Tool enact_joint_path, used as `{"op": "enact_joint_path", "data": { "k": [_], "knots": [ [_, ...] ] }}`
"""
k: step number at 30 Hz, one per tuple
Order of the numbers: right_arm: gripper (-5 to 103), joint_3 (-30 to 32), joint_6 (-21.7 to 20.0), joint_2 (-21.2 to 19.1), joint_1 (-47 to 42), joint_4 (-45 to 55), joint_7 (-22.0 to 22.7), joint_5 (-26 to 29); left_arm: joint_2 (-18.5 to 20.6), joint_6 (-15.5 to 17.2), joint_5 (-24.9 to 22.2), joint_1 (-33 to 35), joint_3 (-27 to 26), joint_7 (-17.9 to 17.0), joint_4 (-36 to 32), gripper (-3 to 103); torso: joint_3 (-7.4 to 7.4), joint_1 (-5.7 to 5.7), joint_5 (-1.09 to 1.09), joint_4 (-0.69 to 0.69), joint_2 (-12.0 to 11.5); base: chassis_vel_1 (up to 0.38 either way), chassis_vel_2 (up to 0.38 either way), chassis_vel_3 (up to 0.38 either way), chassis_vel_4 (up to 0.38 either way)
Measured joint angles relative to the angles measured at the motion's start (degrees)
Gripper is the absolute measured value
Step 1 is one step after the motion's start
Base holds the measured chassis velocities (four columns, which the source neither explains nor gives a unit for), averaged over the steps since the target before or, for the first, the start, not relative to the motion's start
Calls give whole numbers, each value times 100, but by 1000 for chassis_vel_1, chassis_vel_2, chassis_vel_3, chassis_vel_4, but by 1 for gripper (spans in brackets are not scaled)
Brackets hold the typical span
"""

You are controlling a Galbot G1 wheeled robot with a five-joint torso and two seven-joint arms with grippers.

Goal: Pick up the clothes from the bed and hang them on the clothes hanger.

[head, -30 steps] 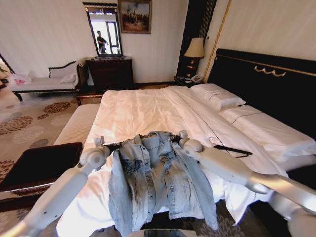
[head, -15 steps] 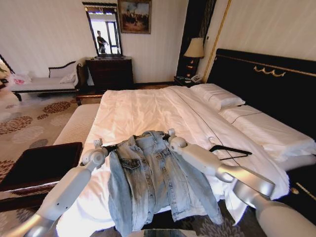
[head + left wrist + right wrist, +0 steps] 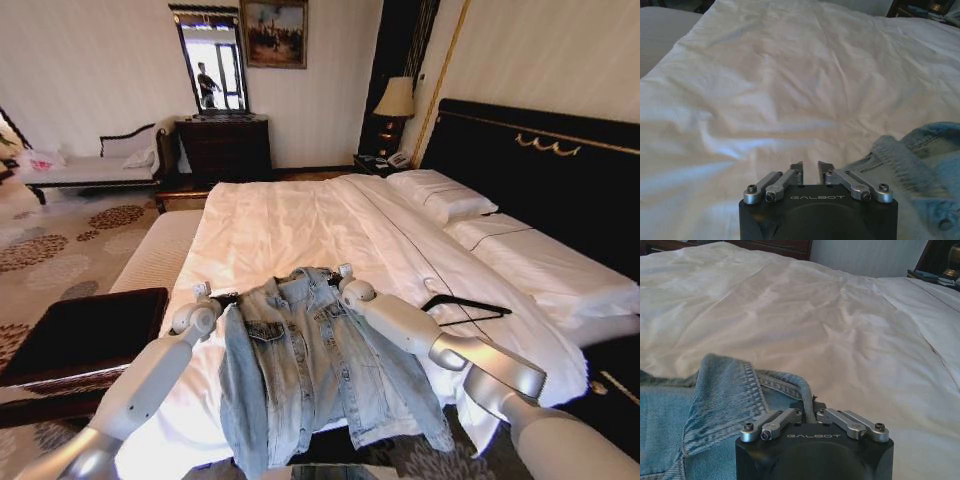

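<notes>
Both wrist housings read "GALBOT". The right gripper has its jaws pinched on the denim jacket by the collar at the near side edge of the bed. The left gripper has jaws nearly closed, holding nothing visible, just beside the jacket's shoulder.

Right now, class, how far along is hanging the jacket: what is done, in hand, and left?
Done: little. In hand: the left gripper and right gripper sit at the shoulders of the denim jacket, spread at the bed's near side. Left: the black hanger lies apart on the duvet, unused.
</notes>
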Motion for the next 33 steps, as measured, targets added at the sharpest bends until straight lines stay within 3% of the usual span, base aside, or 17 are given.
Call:
{"op": "enact_joint_path", "data": {
  "k": [1, 7, 9, 10, 14, 16, 17, 18, 22, 24, 28, 30, 33],
  "knots": [
    [10, 0, 0, 0, 0, 0, 0, 0, 0, 0, 0, 0, 0, 0, 0, 19, 0, 0, 0, 0, 0, 0, 0, 0, 0],
    [37, 187, 34, -197, -55, 196, -119, -56, 100, -73, 55, 241, -200, -1, -222, 45, 0, -1, 0, 1, 0, 0, 0, 0, 0],
    [37, 191, 34, -208, -55, 208, -121, -58, 104, -77, 44, 248, -211, -1, -236, 45, 0, 0, 0, 1, 0, 0, 0, 0, 0],
    [48, 219, 56, -314, -60, 289, -142, -88, 159, -99, -73, 323, -316, -3, -395, 56, 0, 0, -1, 1, 0, 0, 0, 0, 0],
    [59, 239, 257, -444, -67, 361, -217, -252, 259, -255, -59, 487, -465, -1, -658, 68, 0, -1, 0, -1, 0, 0, 0, 0, 0],
    [70, 287, 403, -567, -90, 542, -309, -295, 295, -382, -31, 711, -687, 26, -913, 78, 0, 0, 0, -2, 0, 0, 0, 0, 0],
    [70, 294, 452, -673, -110, 680, -417, -245, 314, -410, -35, 876, -834, 69, -1063, 84, 0, 0, 0, 1, 0, 0, 0, 0, 0],
    [70, 294, 452, -673, -110, 680, -417, -245, 314, -410, -35, 876, -834, 69, -1063, 84, 0, 0, 0, 1, 0, 0, 0, 0, 0],
    [92, 260, 554, -1030, -225, 1097, -868, -66, 411, -533, 110, 1507, -1286, 333, -1589, 98, -1, -2, -1, 0, 1, 0, 0, 0, 0],
    [96, 312, 566, -1084, -312, 1209, -876, -58, 406, -582, 168, 1682, -1418, 352, -1755, 99, -1, -2, 0, 0, 1, 0, 0, 0, 0],
    [99, 639, 564, -1304, -743, 1723, -763, -105, 318, -833, 555, 2384, -1834, 436, -2205, 100, -1, -1, 1, 2, 1, 0, 0, 0, 0],
    [100, 886, 565, -1503, -1139, 2115, -713, -385, 148, -1195, 1277, 3167, -2194, 676, -2409, 100, -1, 0, 1, -4, 1, 0, 0, 0, 0],
    [100, 1171, 633, -1638, -1590, 2523, -691, -771, -246, -1743, 2020, 4003, -2597, 1118, -2469, 100, -2, -3, 1, 1, 2, 0, 0, 0, 0]
  ]
}}
